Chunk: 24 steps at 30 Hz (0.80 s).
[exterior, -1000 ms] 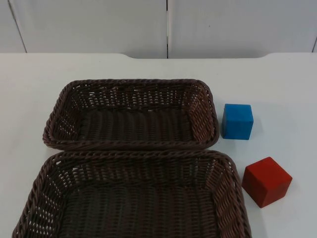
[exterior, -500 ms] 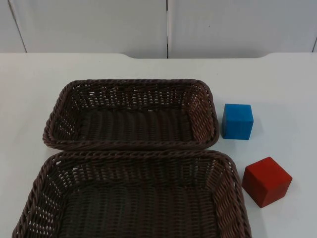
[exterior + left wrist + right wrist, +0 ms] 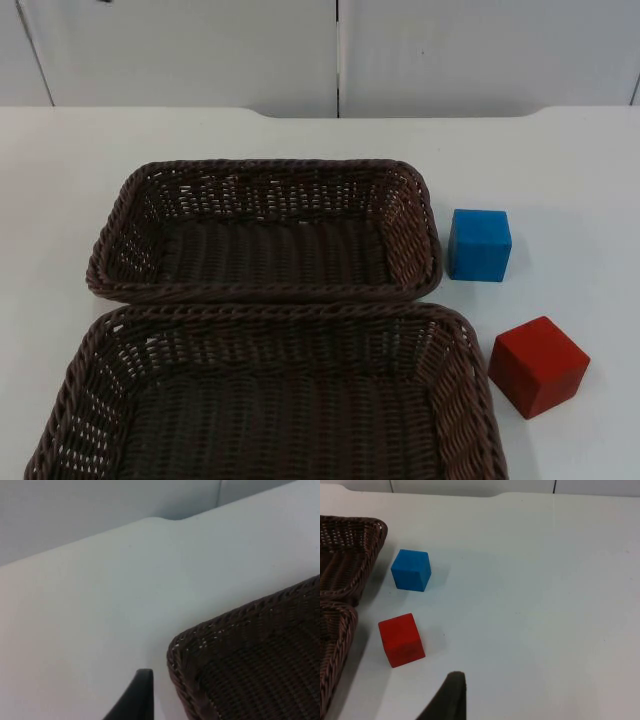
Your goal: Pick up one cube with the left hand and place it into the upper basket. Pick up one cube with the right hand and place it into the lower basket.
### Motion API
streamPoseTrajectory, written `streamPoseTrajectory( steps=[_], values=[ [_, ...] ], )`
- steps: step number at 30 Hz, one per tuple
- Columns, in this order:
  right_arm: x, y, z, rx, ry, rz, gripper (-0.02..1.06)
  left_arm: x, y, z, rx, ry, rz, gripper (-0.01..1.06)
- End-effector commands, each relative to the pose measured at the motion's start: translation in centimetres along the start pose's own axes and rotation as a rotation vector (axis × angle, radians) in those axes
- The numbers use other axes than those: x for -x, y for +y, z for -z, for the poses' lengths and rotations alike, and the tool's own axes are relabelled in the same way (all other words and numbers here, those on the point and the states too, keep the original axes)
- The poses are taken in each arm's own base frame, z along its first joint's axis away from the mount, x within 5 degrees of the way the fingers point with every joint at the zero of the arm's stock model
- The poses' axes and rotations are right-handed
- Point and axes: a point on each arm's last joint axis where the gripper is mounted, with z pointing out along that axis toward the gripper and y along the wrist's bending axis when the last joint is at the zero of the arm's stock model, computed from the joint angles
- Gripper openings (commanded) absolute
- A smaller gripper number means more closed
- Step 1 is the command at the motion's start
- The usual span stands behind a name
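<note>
Blue cube (image 3: 479,244) & red cube (image 3: 538,366) on table, right of 2 empty baskets (image 3: 265,290).

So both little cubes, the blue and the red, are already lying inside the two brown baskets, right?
Not quite. The top view shows the blue cube and the red cube on the white table, beside the upper basket and the lower basket, not inside them.

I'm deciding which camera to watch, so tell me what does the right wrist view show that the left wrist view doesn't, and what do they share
Right wrist view: the blue cube and the red cube on the table beside the rims of the upper basket and the lower basket. Left wrist view: a basket corner, with no cube. Both share the white table, the grey wall at its far edge, brown wicker and a black fingertip.
</note>
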Motion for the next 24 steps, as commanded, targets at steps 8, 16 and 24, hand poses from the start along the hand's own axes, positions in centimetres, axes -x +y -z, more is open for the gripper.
streamPoseTrajectory(
  steps=[8, 16, 24],
  values=[
    [0.0, 0.0, 0.0, -0.007, -0.006, 0.001, 1.05, 1.1, -1.6, -2.7, -0.055, 0.017, -0.043, 1.05],
    [0.0, 0.0, 0.0, -0.009, -0.006, 0.002, 1.05, 2.6, -4.9, -6.1, -0.137, 0.038, -0.119, 1.05],
    [0.0, 0.0, 0.0, -0.009, -0.006, 0.002, 1.05, 3.9, -8.1, -8.8, -0.204, 0.051, -0.201, 1.05]
  ],
)
